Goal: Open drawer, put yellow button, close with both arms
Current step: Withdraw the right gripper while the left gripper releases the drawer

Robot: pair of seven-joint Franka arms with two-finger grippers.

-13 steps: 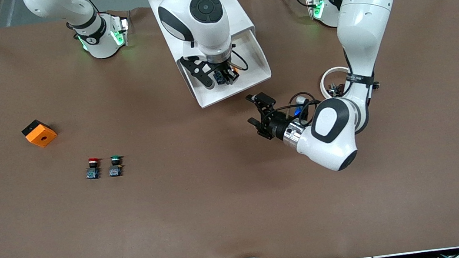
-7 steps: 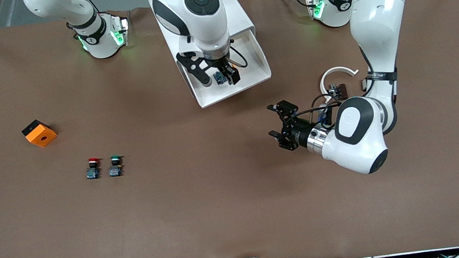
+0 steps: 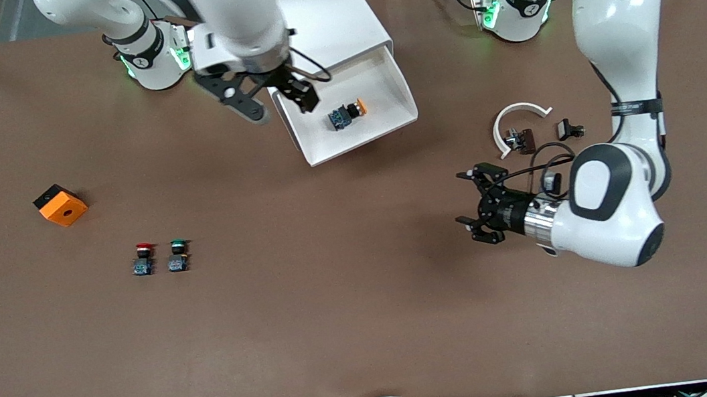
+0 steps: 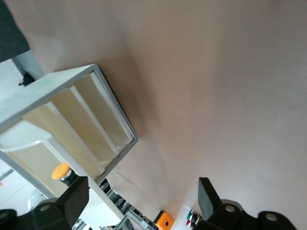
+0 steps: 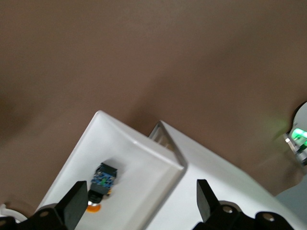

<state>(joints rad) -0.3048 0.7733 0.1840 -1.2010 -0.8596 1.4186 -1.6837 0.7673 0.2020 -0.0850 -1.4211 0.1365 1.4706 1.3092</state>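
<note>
- The drawer (image 3: 349, 108) is seen pulled out of the cabinet (image 3: 323, 6), with its white tray exposed.
- The yellow button (image 3: 346, 115) is found lying on its side in the drawer tray, its cap turned toward the left arm's end of the surface (image 3: 366, 305).
- The right end effector (image 3: 267, 98) is held in the air over the drawer's edge at the right arm's end, its fingers spread apart and nothing held between them.
- The button is left apart from that end effector, toward the left arm's end of it, untouched by either finger.
- In the right wrist view the button (image 5: 101, 184) is shown in the tray (image 5: 129, 153), with both black fingers (image 5: 76, 201) set wide at the frame's edge.
- The left end effector (image 3: 479, 206) is held high over bare surface, well apart from the drawer, with its fingers spread and empty.
- In the left wrist view the cabinet (image 4: 72, 129) and the button's cap (image 4: 61, 171) are seen far off.
- A red button (image 3: 143, 259) and a green button (image 3: 177, 254) are seen standing side by side nearer the camera, toward the right arm's end.
- An orange block (image 3: 60, 205) is seen farther toward that end.
</note>
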